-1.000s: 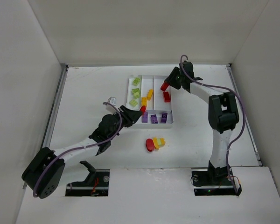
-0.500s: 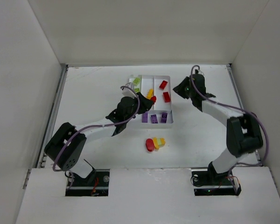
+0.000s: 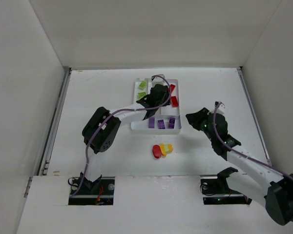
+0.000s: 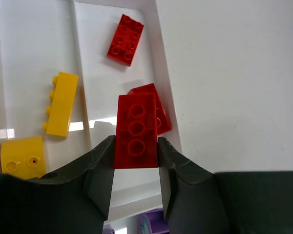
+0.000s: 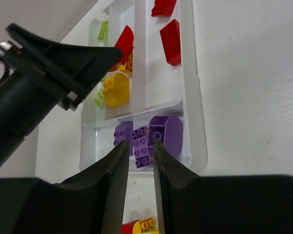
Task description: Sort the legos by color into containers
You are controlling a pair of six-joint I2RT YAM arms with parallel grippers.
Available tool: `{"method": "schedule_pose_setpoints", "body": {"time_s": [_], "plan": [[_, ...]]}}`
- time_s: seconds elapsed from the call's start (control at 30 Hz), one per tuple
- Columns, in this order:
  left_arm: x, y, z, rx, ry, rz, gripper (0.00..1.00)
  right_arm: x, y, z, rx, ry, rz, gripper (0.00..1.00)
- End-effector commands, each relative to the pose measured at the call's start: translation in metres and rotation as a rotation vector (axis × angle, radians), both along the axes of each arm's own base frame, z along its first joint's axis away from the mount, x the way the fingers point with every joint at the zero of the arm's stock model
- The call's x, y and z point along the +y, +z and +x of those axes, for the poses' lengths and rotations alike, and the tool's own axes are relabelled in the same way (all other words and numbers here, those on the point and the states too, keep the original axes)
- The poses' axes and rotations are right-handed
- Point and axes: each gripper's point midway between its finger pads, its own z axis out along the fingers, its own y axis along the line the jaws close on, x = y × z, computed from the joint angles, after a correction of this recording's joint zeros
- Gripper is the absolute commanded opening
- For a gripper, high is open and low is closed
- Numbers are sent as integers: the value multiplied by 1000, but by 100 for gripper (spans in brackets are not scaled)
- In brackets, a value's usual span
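Left gripper (image 4: 136,144): you're clamping a red brick (image 4: 136,117).
Beneath it: tray (image 4: 162,58), loose red bricks (image 4: 125,40).
Right gripper (image 5: 138,146): yours is part open, empty, tray ahead.

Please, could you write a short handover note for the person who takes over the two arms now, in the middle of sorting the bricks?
Left gripper: shut on a small red plastic brick, held over the right long section of the white plastic tray, where two red bricks lie.
Right gripper: part open, empty, off the tray's near right corner.
Done: light green bricks in the left section, yellow bricks in the middle, purple bricks in the crosswise section.
Left: release the held brick, then sort the loose red brick and the yellow-orange bricks lying together on the table.
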Motion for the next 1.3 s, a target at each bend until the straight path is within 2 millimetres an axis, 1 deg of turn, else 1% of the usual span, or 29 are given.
{"method": "schedule_pose_setpoints", "body": {"time_s": [0.0, 0.13, 0.2, 0.27, 0.33, 0.37, 0.43, 0.5, 0.63, 0.77, 0.8, 0.83, 0.87, 0.9, 0.97, 1.03, 1.07, 1.13, 1.27], "plan": [[3, 14, 12, -39, 25, 91, 19, -7, 10, -8, -52, -23, 6, 33], [-2, 4, 18, -20, 31, 125, 22, -8, 5, -18, -53, -5, 9, 36], [-4, 2, 23, -20, 38, 127, 23, -8, 2, -19, -49, 1, 6, 37], [-6, 4, 26, -26, 38, 123, 25, -6, -1, -21, -42, 13, 2, 39], [-9, 5, 28, -30, 35, 122, 31, -2, -5, -24, -34, 31, -4, 42], [-9, 8, 29, -34, 37, 119, 36, -2, -7, -25, -32, 33, -7, 43], [-8, 9, 31, -31, 45, 113, 43, -3, -8, -26, -31, 36, -10, 45], [-7, 15, 30, -39, 46, 105, 48, -1, -10, -28, -27, 52, -17, 47], [-5, 36, 23, -69, 38, 82, 52, 7, -17, -33, -6, 81, -26, 50], [-2, 65, 10, -97, 17, 28, 53, 26, -25, -44, 25, 158, -46, 57], [-1, 72, 2, -104, 6, 17, 53, 32, -30, -48, 41, 185, -63, 59], [3, 79, -9, -109, -7, 4, 53, 39, -36, -54, 60, 215, -86, 61], [6, 81, -17, -109, -13, -2, 53, 45, -42, -59, 83, 238, -110, 63], [11, 84, -30, -109, -21, -10, 53, 49, -49, -64, 107, 256, -132, 65], [26, 82, -60, -96, -32, -27, 53, 56, -60, -71, 135, 271, -164, 69], [40, 76, -85, -78, -36, -37, 53, 58, -68, -77, 154, 276, -190, 75], [51, 72, -102, -66, -36, -41, 53, 59, -71, -78, 160, 279, -198, 78], [71, 63, -129, -33, -28, -53, 53, 59, -76, -80, 173, 283, -205, 82], [108, 36, -173, 57, 9, -54, 53, 63, -86, -79, 203, 292, -207, 83]]}}
